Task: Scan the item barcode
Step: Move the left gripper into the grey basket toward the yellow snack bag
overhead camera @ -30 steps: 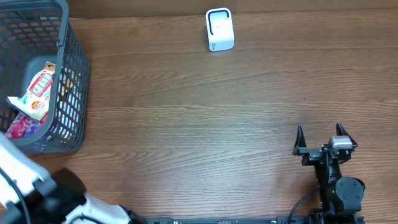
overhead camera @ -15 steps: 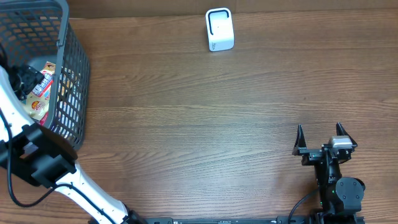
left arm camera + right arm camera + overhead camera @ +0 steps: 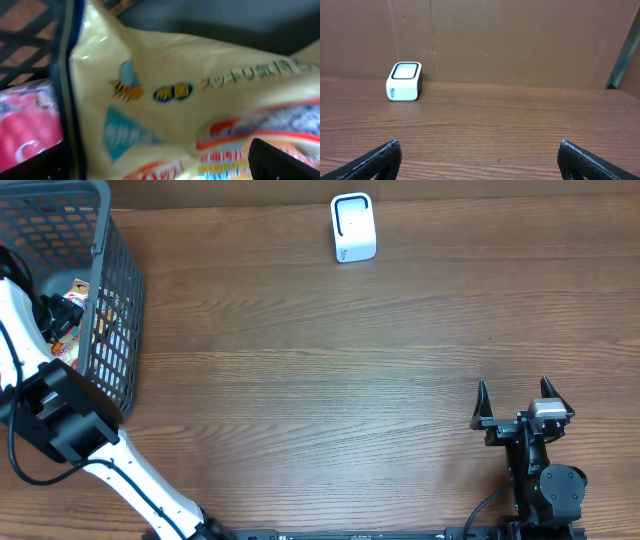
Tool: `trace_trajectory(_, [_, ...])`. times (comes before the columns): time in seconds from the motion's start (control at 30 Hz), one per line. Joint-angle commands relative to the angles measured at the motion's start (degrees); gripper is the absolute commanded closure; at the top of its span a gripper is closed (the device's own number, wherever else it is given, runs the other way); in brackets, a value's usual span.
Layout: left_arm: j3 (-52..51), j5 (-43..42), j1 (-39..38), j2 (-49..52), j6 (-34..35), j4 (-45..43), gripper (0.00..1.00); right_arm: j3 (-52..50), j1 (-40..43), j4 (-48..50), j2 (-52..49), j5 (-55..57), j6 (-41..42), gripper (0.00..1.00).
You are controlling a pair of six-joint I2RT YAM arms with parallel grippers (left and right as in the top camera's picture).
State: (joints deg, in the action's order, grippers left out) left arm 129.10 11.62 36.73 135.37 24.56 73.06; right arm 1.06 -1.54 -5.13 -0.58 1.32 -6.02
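The item, a yellow bag of cleaning wipes with a bee picture and red print, lies in the grey mesh basket (image 3: 115, 330); only a corner of the bag (image 3: 78, 288) shows from overhead. My left gripper (image 3: 60, 315) is down inside the basket, just above the bag. In the left wrist view, the left gripper (image 3: 160, 165) is open, the bag filling the blurred view between its fingers (image 3: 280, 160). The white barcode scanner (image 3: 353, 227) stands at the table's far edge. My right gripper (image 3: 515, 402) rests open near the front right, facing the scanner (image 3: 404, 81).
A pink packet (image 3: 25, 120) lies beside the yellow bag against the basket wall (image 3: 30, 35). The left arm's white links (image 3: 60, 420) run from the front left up over the basket rim. Brown wooden table (image 3: 320, 380); a cardboard wall (image 3: 520, 40) behind it.
The left arm has swung up from the front-left corner and dropped its gripper into the basket over the bag of wipes. The right arm has not moved.
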Motion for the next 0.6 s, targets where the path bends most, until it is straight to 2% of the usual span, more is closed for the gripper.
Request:
trace_trajectory(0.0, [0.35, -1.25, -0.13, 1.84, 1.09, -0.96, 0.0, -0.59, 0.07, 0.35, 0.42, -0.11, -0.02, 0.0])
trace_trajectory(0.03, [0.35, -2.45, -0.13, 2.51, 1.01, -0.94, 0.0, -0.59, 0.07, 0.35, 0.42, -0.11, -0.02, 0.0])
trace_trajectory(0.13, [0.35, -4.7, -0.13, 4.44, 0.68, -0.83, 0.25, -0.59, 0.07, 0.33, 0.42, -0.11, 0.0, 0.0])
trace_trajectory(0.2, [0.35, -5.25, -0.13, 4.87, 0.7, -0.66, 0.53, -0.59, 0.07, 0.33, 0.42, -0.11, -0.02, 0.0])
trace_trajectory(0.23, [0.35, -5.27, -0.13, 4.9, 0.74, -0.44, 0.8, -0.59, 0.07, 0.33, 0.42, -0.11, -0.02, 0.0])
trace_trajectory(0.27, [0.37, -5.35, -0.13, 4.68, 0.74, -0.15, 0.96, -0.59, 0.07, 0.33, 0.42, -0.11, -0.02, 0.0])
trace_trajectory(0.4, [1.46, -5.73, -0.07, 3.21, 0.76, 1.62, 0.96, -0.59, 0.07, 0.33, 0.42, -0.11, -0.02, 0.0])
trace_trajectory(0.57, [8.35, -10.49, -0.04, -2.34, 0.76, 4.31, 0.96, -0.59, 0.07, 0.33, 0.42, -0.11, -0.02, 0.0])
